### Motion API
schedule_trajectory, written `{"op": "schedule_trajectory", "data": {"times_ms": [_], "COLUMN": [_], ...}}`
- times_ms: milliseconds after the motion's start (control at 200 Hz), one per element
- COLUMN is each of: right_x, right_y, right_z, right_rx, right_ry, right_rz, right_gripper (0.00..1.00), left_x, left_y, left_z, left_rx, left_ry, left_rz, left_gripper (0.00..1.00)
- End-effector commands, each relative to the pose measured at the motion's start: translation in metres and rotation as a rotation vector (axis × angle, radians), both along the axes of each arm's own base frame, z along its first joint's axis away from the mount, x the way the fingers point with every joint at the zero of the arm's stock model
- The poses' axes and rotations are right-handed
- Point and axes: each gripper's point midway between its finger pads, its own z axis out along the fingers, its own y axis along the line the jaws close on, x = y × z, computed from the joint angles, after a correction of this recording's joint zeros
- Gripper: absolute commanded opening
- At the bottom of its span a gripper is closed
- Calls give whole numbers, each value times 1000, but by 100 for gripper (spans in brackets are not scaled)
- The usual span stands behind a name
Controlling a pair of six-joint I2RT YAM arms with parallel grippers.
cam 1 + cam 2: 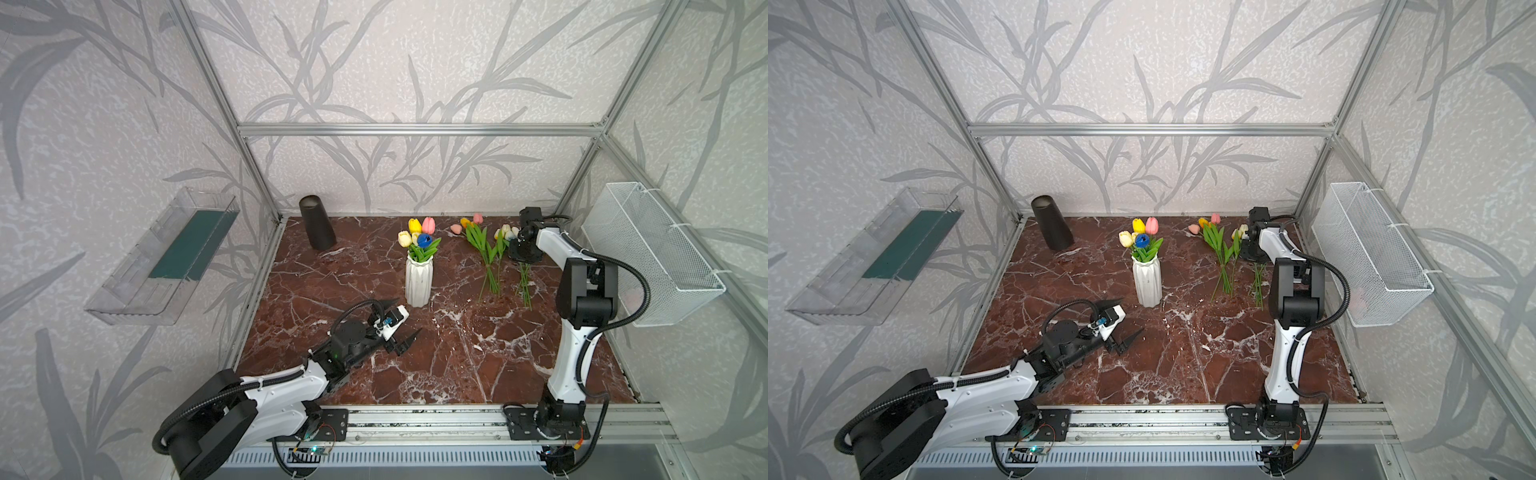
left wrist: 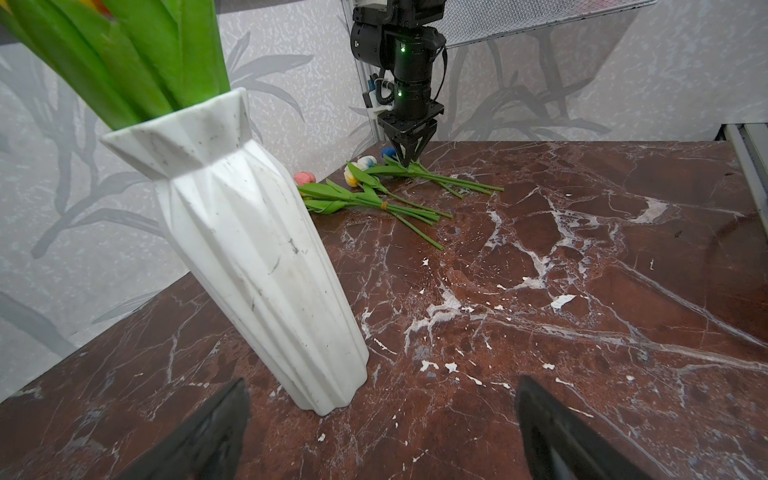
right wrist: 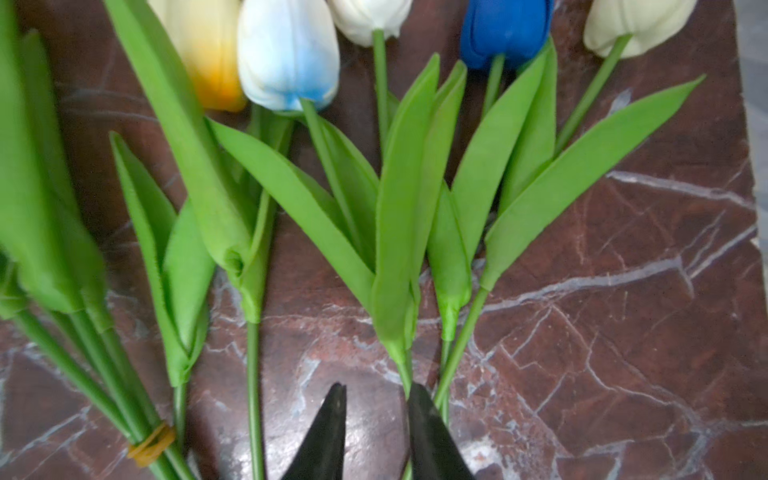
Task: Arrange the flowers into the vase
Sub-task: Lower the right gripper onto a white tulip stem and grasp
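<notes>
A white ribbed vase (image 1: 419, 282) (image 1: 1147, 282) (image 2: 257, 257) stands mid-table and holds several tulips (image 1: 419, 237). More flowers (image 1: 484, 249) (image 2: 374, 199) lie flat at the back right; one bunch is tied with a rubber band (image 3: 151, 444), and beside it lie loose stems (image 3: 407, 232) with blue, white and cream heads. My right gripper (image 3: 377, 395) (image 2: 406, 162) points down onto the loose stems. Its jaws stand slightly open with bare table between them, and one stem runs under a finger (image 3: 424, 419). My left gripper (image 1: 409, 316) (image 2: 382, 399) is wide open and empty, low beside the vase's foot.
A black cone-shaped vase (image 1: 318, 222) stands at the back left. A white wire basket (image 1: 652, 253) hangs on the right wall and a clear tray (image 1: 166, 253) on the left wall. Aluminium frame posts edge the marble table (image 1: 478, 365).
</notes>
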Motion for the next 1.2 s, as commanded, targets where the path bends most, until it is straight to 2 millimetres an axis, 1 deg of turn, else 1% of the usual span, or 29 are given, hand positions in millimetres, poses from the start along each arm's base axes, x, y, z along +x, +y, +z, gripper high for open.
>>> {"op": "schedule_trajectory", "data": {"times_ms": [0,110,230,380,470,620,775,850,880,910,945,1030,1195], "right_x": [-9,-11,-10,-8,-7,-6,-8,-11,-11,-13,-14,-18,-25], "right_y": [-7,-8,-10,-7,-5,-3,5,9,11,12,15,21,47], "right_z": [-16,-24,-31,-35,-31,-12,16,31,36,40,46,57,84], "right_rx": [-11,-16,-12,16,28,30,55,58,63,72,79,87,114], "right_ry": [64,83,93,95,85,48,-2,-27,-38,-46,-54,-73,-142], "right_rz": [-12,-15,-19,-15,-10,-4,20,26,31,34,41,53,113], "right_gripper": [22,20,20,9,6,3,3,6,6,3,1,0,0], "left_x": [2,2,1,1,1,1,1,2,2,1,2,2,1], "left_y": [-4,-5,-5,-5,-5,-5,-6,-6,-6,-6,-6,-6,-6], "left_z": [11,11,12,12,12,11,10,11,11,11,11,11,11], "left_rx": [-13,-12,-15,-15,-15,-14,-11,-13,-13,-13,-12,-13,-13], "left_ry": [-33,-31,-31,-32,-32,-30,-26,-27,-27,-27,-26,-27,-29], "left_rz": [-10,-13,-14,-14,-14,-14,-17,-17,-17,-18,-17,-18,-18], "left_gripper": [99,99,99,99,99,99,99,99,99,99,99,99,99]}}
